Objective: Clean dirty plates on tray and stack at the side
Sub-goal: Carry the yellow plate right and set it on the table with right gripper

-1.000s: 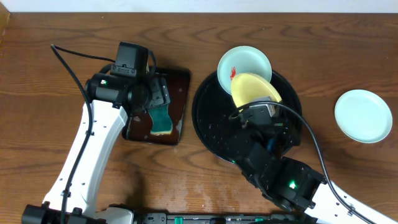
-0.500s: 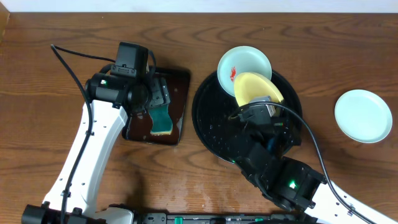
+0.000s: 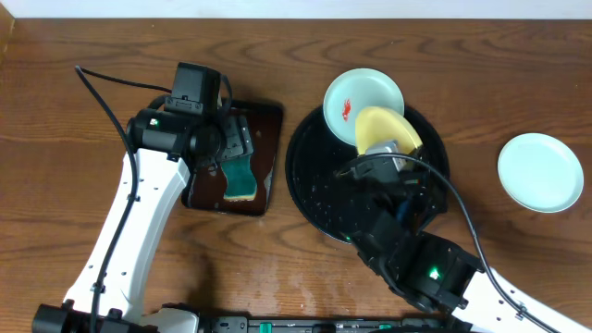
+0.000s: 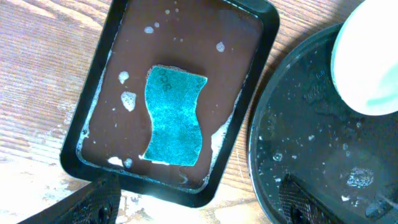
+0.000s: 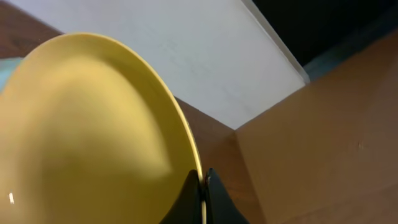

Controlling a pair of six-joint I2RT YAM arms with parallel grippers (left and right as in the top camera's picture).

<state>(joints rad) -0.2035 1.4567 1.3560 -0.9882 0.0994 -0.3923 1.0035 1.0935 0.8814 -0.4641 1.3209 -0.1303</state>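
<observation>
Overhead view: the yellow plate (image 3: 387,129) stands tilted on edge above the rear right part of the black tray (image 3: 310,176), held at its near rim by the right jaws. The right arm (image 3: 435,273) reaches in from the near edge of the desk (image 3: 92,37) and crosses over the tray. The smeared mint plate (image 3: 363,94) rests across the tray's far rim, just beside the yellow one. The second mint plate (image 3: 540,172) lies flat on the desk, well apart to the right, with no smear visible. The left arm (image 3: 139,208) stretches forward, its wrist poised over the brown tray (image 3: 270,129). Left wrist view: the sponge (image 4: 174,116) lies flat in the brown tray (image 4: 249,37) among suds. The left jaws are spread wide, one finger low at each side of the frame, and hold nothing. Right wrist view: the right jaws are closed in a thin pinch on the rim of the yellow plate (image 5: 87,137), which fills the frame's left. Assessment: the plates appear light, rigid, probably brittle and slick when wet. The rim is the only practical hold, and so narrow a pinch may let the plate pivot under sponge pressure.
</observation>
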